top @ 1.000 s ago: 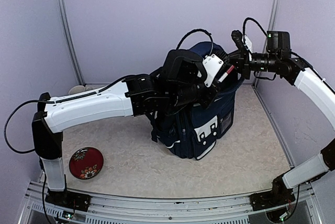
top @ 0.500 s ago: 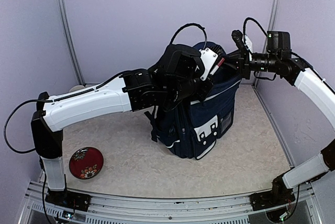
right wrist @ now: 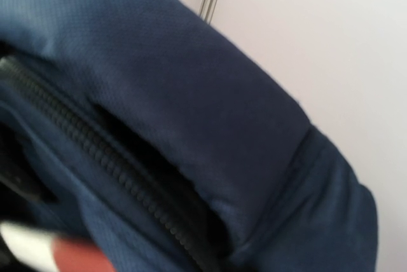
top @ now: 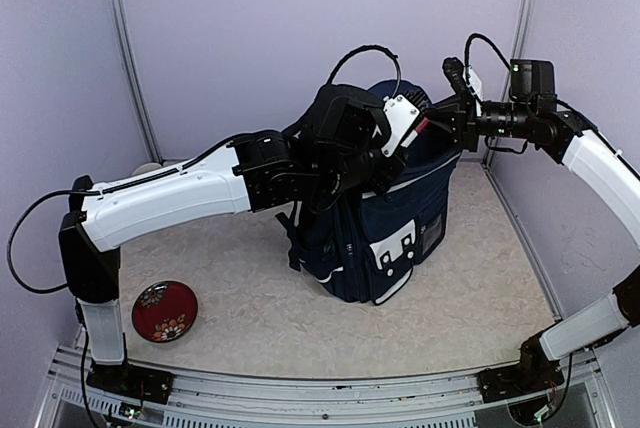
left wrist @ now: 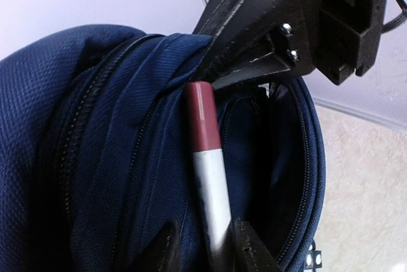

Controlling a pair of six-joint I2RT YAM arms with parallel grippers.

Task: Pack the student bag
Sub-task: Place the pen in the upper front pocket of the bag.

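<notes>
Left wrist — left gripper releases marker at student bag mouth, right gripper pinching the rim

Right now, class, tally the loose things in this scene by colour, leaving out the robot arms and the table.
Navy blue: 1, the student bag
Red: 1, the dish
White with a red cap: 1, the marker between the left hand's opening fingers
Total: 3
A pale thing behind the left arm is too hidden to count.

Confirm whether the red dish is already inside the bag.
No, the red dish lies on the table, well left of the student bag.
</notes>
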